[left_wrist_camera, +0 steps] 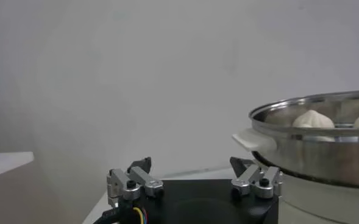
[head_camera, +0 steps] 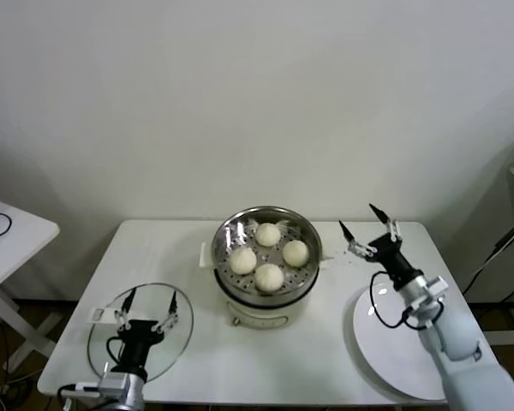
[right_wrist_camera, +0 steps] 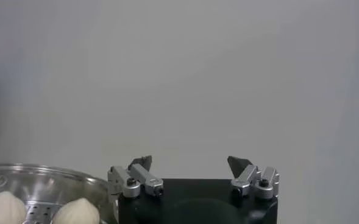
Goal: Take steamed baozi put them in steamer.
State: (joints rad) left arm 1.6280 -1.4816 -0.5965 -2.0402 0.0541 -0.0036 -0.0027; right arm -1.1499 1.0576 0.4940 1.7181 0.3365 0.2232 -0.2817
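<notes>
White tabletop (head_camera: 197, 377) under a plain white wall forms the work area. Nearest the robot, the left gripper (head_camera: 150, 310) hovers over the round glass lid (head_camera: 137, 338) at the table's front-left, fingers spread apart and empty. At the front-right lies the flat white plate (head_camera: 385, 351), bare, with the right arm reaching over it.

Mid-table, the steamer (head_camera: 265, 224) stands on its white pot base (head_camera: 261, 315). All four steamed baozi (head_camera: 269, 276) sit inside the perforated basket, close together without stacking. By this evidence the loading appears complete.

Further back and just to the right of the steamer, the right gripper (head_camera: 367, 227) is raised above the table, fingers wide apart, holding nothing.

Hazards, as judgement:
- The right gripper sits near the steamer rim; a careless sweep toward the centre could strike the basket and shift it on the base.
- The left gripper, well above the lid, could knock or slide it toward the table edge if it descends off-centre.
</notes>
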